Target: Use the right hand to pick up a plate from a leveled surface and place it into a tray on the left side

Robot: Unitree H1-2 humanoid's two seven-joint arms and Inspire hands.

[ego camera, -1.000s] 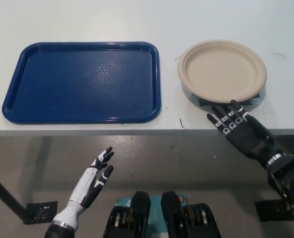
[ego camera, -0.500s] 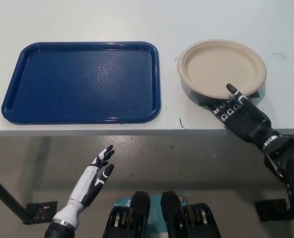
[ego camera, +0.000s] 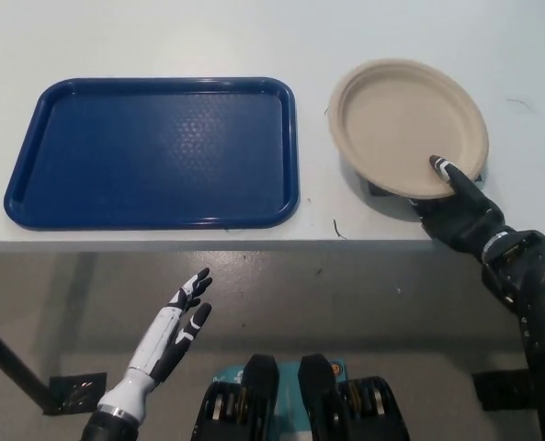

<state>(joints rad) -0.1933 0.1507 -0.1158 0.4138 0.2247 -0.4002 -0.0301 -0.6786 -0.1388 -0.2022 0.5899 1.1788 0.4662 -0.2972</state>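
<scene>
at the table's right, black right hand (ego camera: 456, 207) gripping tilted plate (ego camera: 405, 124)

Even, bright overhead light is washing the pale white tabletop (ego camera: 162, 28); focus is staying sharp throughout, and a soft shadow is pooling beneath the beige paper plate (ego camera: 403, 124) by the black right hand (ego camera: 458, 207).

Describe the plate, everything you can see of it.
The plate is round, beige, with a raised rim, apparently paper or fibre, and empty. It sits at the table's right, atop a dark low support, right of the blue tray, seemingly tilted. The black right hand grips its near rim, one finger on top.
</scene>
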